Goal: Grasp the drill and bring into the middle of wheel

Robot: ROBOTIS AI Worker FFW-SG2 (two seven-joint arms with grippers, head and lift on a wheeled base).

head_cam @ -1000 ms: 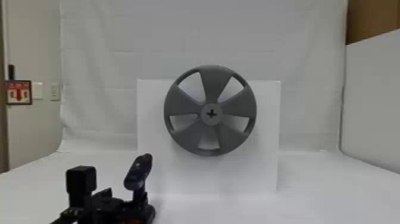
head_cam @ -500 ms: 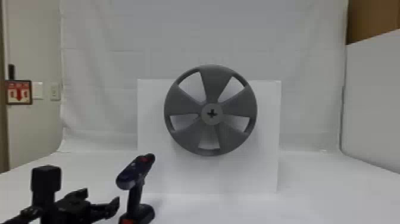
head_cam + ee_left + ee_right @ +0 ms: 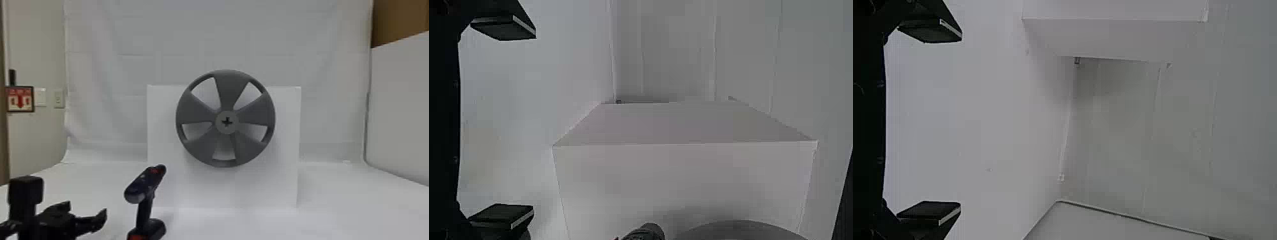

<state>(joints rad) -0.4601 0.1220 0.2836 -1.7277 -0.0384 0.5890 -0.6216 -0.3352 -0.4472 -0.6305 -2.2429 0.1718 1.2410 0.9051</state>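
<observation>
Plainly, the drill (image 3: 144,188) stands apart from the wheel's (image 3: 230,92) cross-shaped socket (image 3: 227,121).

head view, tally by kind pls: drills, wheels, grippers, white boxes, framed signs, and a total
Drill: 1
Wheel: 1
Gripper, the left one: 1
White box, behind the wheel: 1
Framed sign, on the wall at the left: 1
Total: 5
</observation>
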